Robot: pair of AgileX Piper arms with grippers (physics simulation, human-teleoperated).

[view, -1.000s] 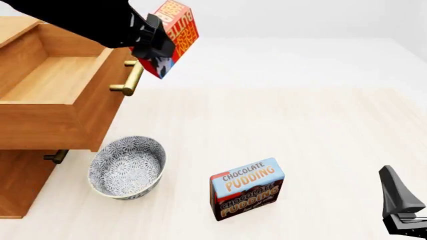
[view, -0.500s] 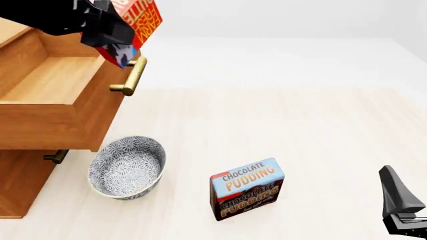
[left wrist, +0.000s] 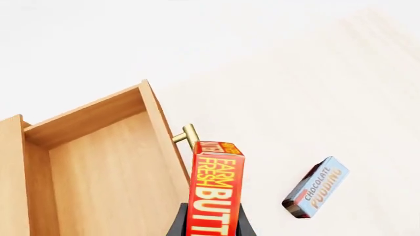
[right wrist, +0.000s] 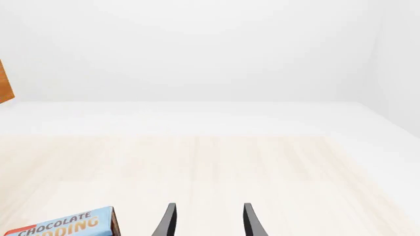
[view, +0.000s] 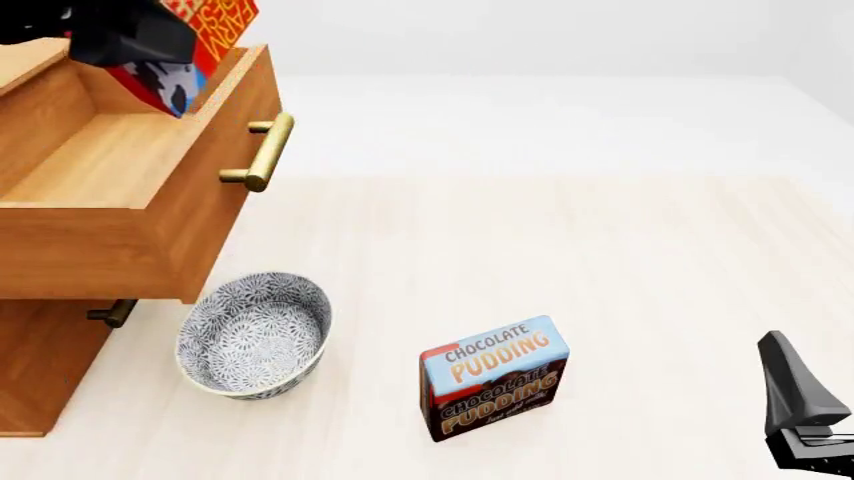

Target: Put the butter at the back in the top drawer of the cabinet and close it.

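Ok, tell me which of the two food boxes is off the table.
The butter, red, held by the left gripper above the open top drawer; the pudding box stands on the table.

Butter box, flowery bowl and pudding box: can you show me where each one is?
butter (left wrist: 213,196): left wrist view, on its red face with the yellow lettering.
bowl (view: 254,335): front view, on the patterned inside.
pudding box (view: 495,378): front view, on its lettered front face.

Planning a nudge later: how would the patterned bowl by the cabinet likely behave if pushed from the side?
The bowl looks rigid, like ceramic, so it would probably keep its shape. Its wide mouth narrows to a smaller base, so a low push should slide it on the smooth table, while a push at the rim might tip it.
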